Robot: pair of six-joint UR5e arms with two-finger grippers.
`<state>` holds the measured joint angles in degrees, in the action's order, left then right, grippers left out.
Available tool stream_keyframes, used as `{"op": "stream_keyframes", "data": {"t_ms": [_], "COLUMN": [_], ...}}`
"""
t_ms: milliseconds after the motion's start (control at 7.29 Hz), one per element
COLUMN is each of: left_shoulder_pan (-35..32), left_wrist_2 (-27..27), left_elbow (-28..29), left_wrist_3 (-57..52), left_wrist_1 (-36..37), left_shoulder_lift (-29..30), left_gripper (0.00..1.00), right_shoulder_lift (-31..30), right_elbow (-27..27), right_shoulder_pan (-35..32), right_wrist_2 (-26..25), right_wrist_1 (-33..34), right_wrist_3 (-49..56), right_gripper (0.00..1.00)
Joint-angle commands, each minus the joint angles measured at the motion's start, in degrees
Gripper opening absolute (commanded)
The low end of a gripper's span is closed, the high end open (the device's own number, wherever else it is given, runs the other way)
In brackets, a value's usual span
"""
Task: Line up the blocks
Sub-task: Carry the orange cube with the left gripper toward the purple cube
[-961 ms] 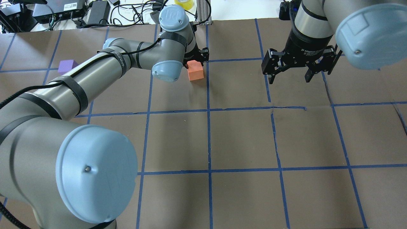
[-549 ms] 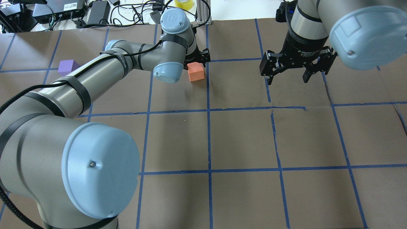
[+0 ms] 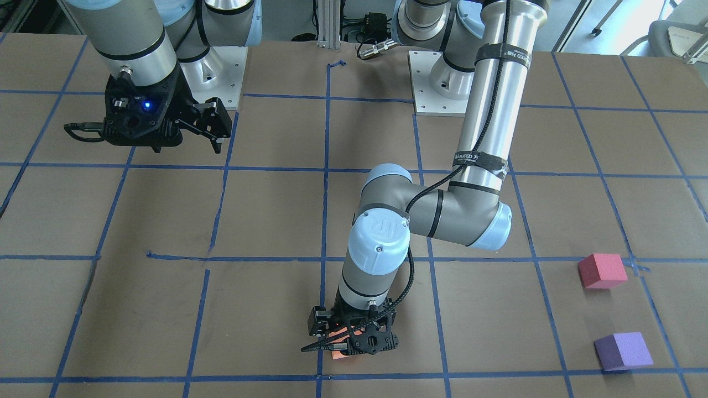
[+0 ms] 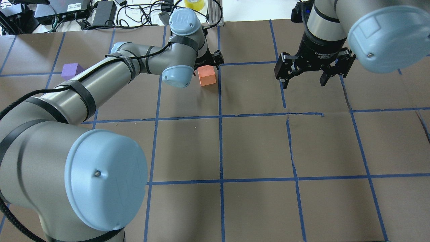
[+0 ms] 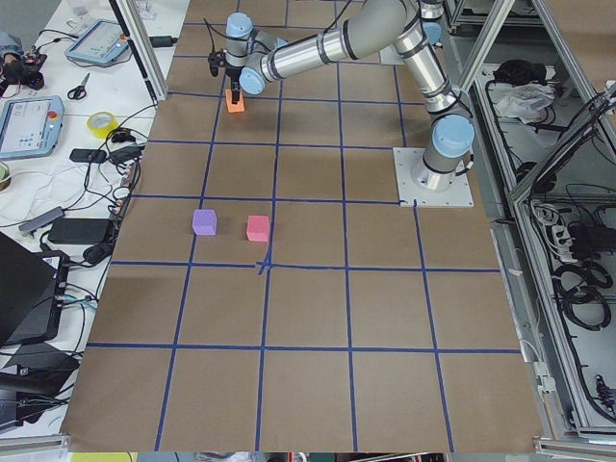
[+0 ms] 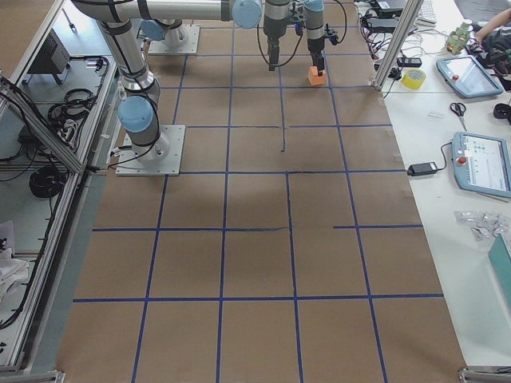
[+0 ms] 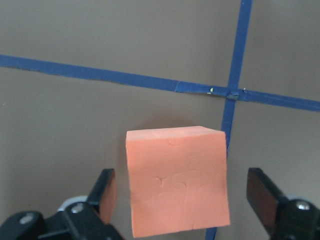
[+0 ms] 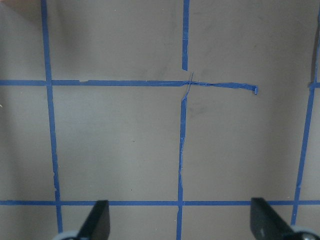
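Hovering nearest the base, right fingers (image 8: 97,221) spread, released, above worktop (image 4: 255,144). Left side: pinkish-red block (image 3: 602,271), purple block (image 3: 622,351) just beyond. Far centre: left fingers (image 7: 105,192) released, straddling orange block (image 7: 175,180), not gripping.

A robotics lab, by the look: brown table (image 4: 255,144) gridded in blue tape (image 4: 221,148), control tablets (image 6: 482,164), tangled cables (image 4: 141,15).

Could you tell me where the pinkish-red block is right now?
In the front-facing view the pinkish-red block lies at the right, the robot's left side, beside a tape crossing, with the purple block nearest it.
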<state>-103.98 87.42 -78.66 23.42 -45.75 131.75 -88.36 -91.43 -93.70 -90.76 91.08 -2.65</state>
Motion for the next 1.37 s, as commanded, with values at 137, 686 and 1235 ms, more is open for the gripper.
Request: {"op": "stream_keyframes", "data": {"t_ms": [137,686,1235], "left_shoulder_pan": [0.0,9.98,29.91], "left_wrist_2": [0.29,-1.1,0.21], "left_elbow": [-0.26,-0.69,-1.48], "left_wrist_3": [-0.21,-9.76,-35.62], "left_wrist_1": [0.05,-6.32,-15.32], "left_shoulder_lift": [0.96,-6.21,-13.97], "left_gripper": [0.82,0.0,0.0], "right_shoulder_lift": [0.03,-0.06,0.12], "right_elbow": [0.02,0.02,0.2], "right_shoulder_pan": [0.01,0.01,0.01], "right_wrist_2": [-0.38,-0.12,0.15], "right_wrist_1": [0.06,-0.11,1.03], "right_wrist_3": [-0.43,-0.69,-0.52], "right_gripper": [1.0,1.0,1.0]}}
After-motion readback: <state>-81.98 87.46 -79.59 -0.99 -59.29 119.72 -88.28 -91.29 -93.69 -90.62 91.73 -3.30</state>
